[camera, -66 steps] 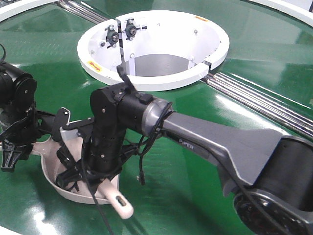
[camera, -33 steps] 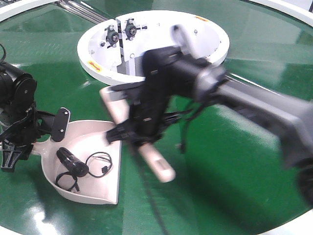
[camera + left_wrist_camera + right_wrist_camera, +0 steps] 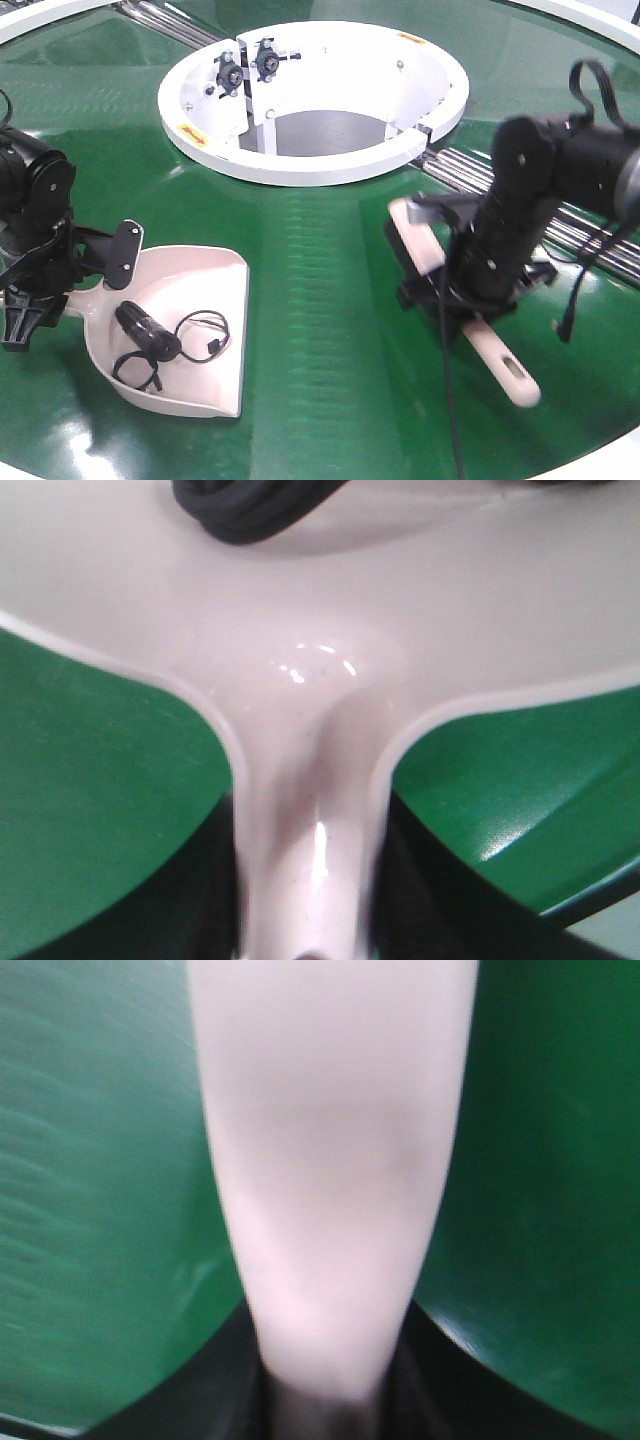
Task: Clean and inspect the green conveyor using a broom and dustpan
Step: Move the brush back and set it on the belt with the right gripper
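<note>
L grip: clamped on dustpan handle; pan flat on conveyor, left side.
R grip: clamped on broom mid-handle, right side, well apart from pan.
In pan: black cable.

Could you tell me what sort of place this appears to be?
Probably a factory or lab sorting station: a large round green conveyor, with a white hub and metal rails across it.

Green conveyor w/ white hub & metal rails; dustpan sits on belt.
</note>
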Motion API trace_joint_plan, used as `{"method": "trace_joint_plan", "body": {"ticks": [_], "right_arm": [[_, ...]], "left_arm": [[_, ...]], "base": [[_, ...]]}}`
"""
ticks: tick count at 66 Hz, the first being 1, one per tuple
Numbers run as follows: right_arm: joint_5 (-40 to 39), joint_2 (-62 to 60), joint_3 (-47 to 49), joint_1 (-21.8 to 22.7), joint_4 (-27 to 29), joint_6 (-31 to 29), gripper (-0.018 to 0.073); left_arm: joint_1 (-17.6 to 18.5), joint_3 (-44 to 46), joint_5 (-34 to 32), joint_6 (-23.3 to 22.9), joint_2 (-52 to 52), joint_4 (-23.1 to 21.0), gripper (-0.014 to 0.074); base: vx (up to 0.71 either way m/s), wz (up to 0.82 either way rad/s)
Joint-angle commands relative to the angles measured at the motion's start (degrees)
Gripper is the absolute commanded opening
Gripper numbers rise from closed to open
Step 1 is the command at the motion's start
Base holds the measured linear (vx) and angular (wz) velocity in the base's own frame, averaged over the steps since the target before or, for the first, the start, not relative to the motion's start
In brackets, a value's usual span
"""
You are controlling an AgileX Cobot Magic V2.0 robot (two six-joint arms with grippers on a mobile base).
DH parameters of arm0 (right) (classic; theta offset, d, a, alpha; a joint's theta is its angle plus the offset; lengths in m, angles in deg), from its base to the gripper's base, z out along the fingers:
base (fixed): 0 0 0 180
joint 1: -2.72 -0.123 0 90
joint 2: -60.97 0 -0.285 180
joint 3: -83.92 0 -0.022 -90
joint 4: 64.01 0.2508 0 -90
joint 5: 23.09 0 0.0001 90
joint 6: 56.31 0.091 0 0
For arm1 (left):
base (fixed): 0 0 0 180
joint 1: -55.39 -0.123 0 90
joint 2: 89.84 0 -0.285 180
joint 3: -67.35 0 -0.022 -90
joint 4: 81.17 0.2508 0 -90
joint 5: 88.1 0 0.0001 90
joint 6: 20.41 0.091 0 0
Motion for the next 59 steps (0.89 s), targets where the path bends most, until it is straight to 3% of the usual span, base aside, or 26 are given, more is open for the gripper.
{"method": "trace_joint_plan", "body": {"ticks": [1,59], "right_arm": [[-2.44,-2.62,-2.09,0.95,-0.04,-1.23,-0.0004],[-3.36,-1.21,-4.35,0.91,-0.73,-0.95,-0.0004]], "left_arm": [[0.29,1.47,1.04,0.62,-2.53,0.35,-0.0006],[0.29,1.47,1.04,0.62,-2.53,0.30,-0.0006]], "base": [[0.00,0.00],[0.00,0.00]]}}
